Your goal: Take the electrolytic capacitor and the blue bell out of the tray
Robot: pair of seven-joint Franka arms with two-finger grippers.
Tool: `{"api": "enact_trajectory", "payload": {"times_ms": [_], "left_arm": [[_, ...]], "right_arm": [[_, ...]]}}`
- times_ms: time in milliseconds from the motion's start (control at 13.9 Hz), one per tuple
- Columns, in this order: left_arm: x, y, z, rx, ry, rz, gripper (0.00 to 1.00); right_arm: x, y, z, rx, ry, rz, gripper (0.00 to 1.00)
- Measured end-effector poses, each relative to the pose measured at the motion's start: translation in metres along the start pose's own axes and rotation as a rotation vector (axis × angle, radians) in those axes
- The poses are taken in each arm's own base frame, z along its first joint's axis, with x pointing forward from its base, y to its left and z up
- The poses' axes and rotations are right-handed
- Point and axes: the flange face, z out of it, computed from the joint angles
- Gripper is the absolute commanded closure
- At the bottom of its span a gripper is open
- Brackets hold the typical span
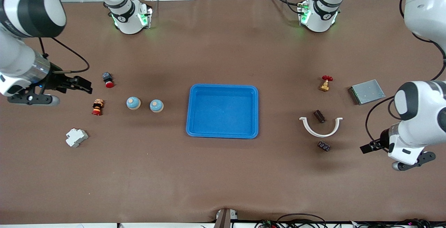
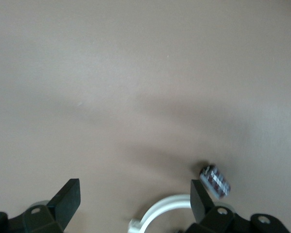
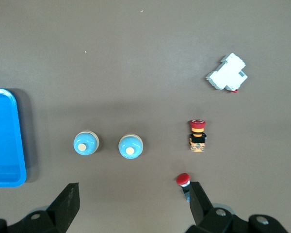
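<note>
A brown counter (image 1: 223,179) w/ several spare parts around me. Toward my right arm's end: a red push-button switch (image 1: 108,80), a 2nd red-capped button w/ a yellow and black body (image 1: 98,107) nearer the front camera, and a white breaker block (image 1: 76,137) nearer still, well apart from both. Toward my left arm's end: a small brass valve w/ a red handle (image 1: 325,83), a flat grey metal box (image 1: 367,92) beside it closer to the counter's end, and a white half-ring clamp (image 1: 320,127) lying flat, open side facing the robot bases.
</note>
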Motion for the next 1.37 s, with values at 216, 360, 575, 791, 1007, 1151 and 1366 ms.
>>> {"api": "enact_trajectory", "payload": {"times_ms": [216, 360, 575, 791, 1007, 1151, 1366], "left_arm": [[-0.007, 0.001, -0.04, -0.024, -0.046, 0.036, 0.0], [-0.013, -0.004, -0.073, -0.028, -0.037, 0.078, 0.0], [-0.027, -0.015, -0.138, -0.025, 0.017, 0.117, 0.0], [-0.049, -0.018, -0.198, -0.024, 0.068, 0.125, 0.0], [-0.069, -0.017, -0.243, -0.058, 0.117, 0.123, 0.0], [-0.076, -0.017, -0.257, -0.111, 0.12, 0.114, 0.0], [-0.075, -0.025, -0.257, -0.124, 0.116, 0.098, 0.0]], "right_arm": [[-0.002, 0.013, -0.024, 0.002, 0.002, -0.005, 0.0], [-0.005, 0.025, -0.042, 0.004, 0.0, -0.011, 0.0], [-0.01, 0.046, -0.064, 0.006, -0.009, -0.004, 0.0], [-0.015, 0.06, -0.075, 0.008, -0.019, 0.013, 0.0], [-0.023, 0.063, -0.088, 0.01, -0.013, 0.017, 0.0], [-0.03, 0.063, -0.097, 0.012, -0.011, 0.017, 0.0], [-0.039, 0.062, -0.111, 0.013, -0.013, 0.014, 0.0]]}}
